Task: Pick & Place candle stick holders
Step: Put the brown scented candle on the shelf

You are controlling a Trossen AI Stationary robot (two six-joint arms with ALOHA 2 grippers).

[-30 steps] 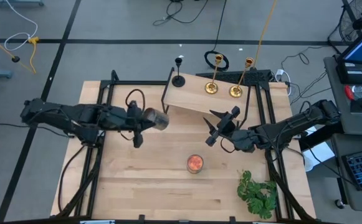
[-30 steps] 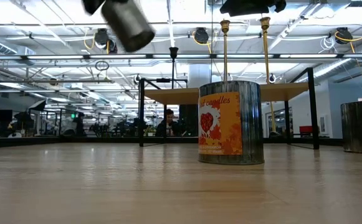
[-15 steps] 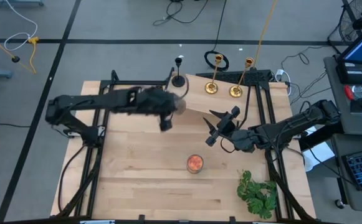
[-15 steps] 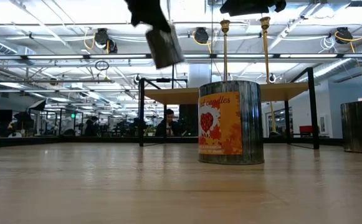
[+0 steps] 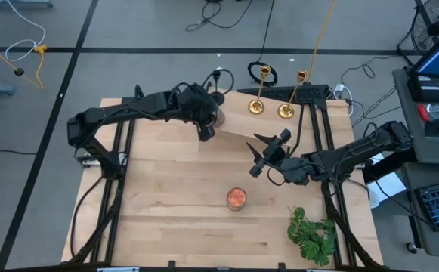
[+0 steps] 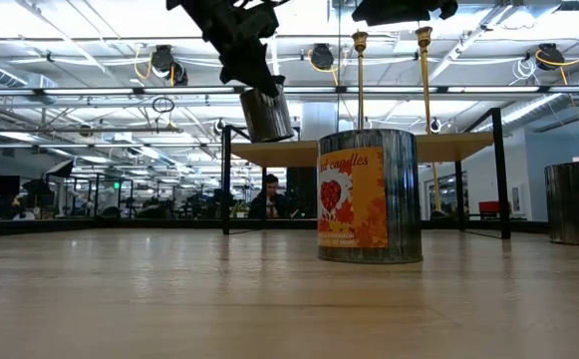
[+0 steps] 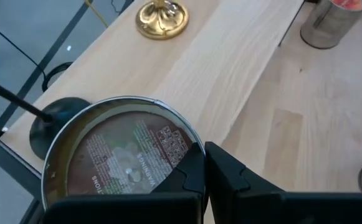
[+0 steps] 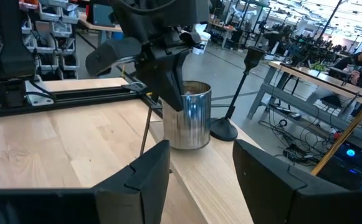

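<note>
My left gripper (image 5: 208, 125) is shut on a silver tin (image 8: 190, 115) at the left end of the raised wooden shelf (image 5: 249, 125), right beside the black candle stick holder (image 8: 229, 99), whose round base (image 7: 56, 121) stands on the shelf. Two gold candle stick holders (image 5: 256, 106) (image 5: 285, 110) stand on their round bases farther right on the shelf. My right gripper (image 5: 258, 155) is open and empty above the table, near the shelf's front edge. My left gripper holds the silver tin by its top rim (image 7: 190, 142), on the side toward the table's near edge. The rim is pinched between the two fingers, which come from above and point down. The tin stands nearly upright at the shelf top; whether it rests there I cannot tell.
A candle tin with an orange label (image 5: 236, 199) stands mid-table. A green leafy plant (image 5: 313, 234) lies at the near right corner. Another silver tin (image 6: 578, 202) shows at the right edge of the low view. Dark frame rails run along both sides of the table.
My left gripper has carried the silver tin from the table's left middle toward the far edge and right, to the shelf's left end beside the black holder. It has gone down, and the tin has turned from tilted sideways to nearly upright.
</note>
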